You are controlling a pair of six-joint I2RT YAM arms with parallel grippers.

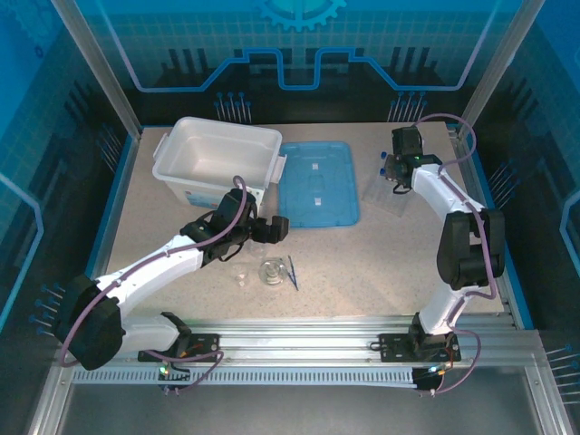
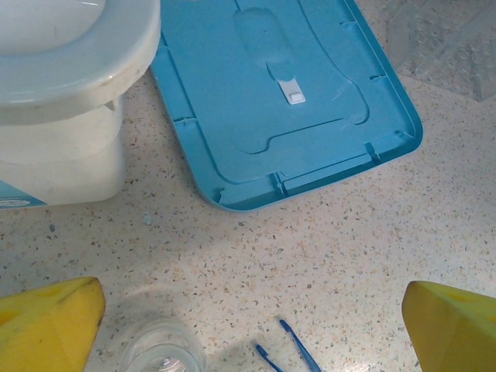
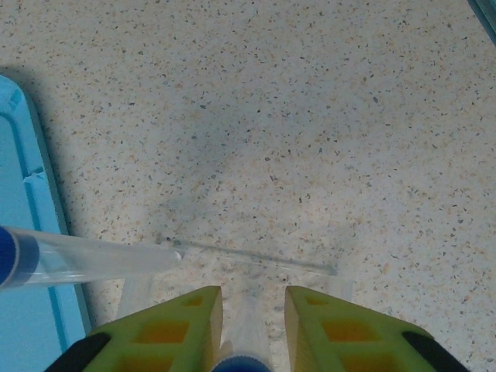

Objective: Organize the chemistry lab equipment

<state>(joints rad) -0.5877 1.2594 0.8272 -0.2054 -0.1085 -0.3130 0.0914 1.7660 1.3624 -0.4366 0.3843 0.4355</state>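
Finds the left claw (image 2: 252, 322) spread wide above the table (image 2: 372, 232), near the bin (image 1: 217, 154) and lid (image 1: 317, 181). Places, from the top view, a small beaker (image 1: 242, 277), a flask (image 1: 271, 272) and tweezers (image 1: 292, 272) in a row near the front edge, close together and apart from the bin. Sees in the left wrist view one glass cropped and blurred at the lower edge; cannot tell which. Notes the tweezers cut off there too.

Finds the right claw (image 3: 253, 310) narrow at the far right of the table, with a blue-capped tube (image 3: 246, 329) lying between its fingers (image 3: 167, 333). Cannot tell whether that tube is gripped or only straddled. Notes a second tube (image 3: 93, 260) just left, its cap cut by the frame. Makes out faintly a clear piece (image 1: 388, 198) under them, with vague edges.
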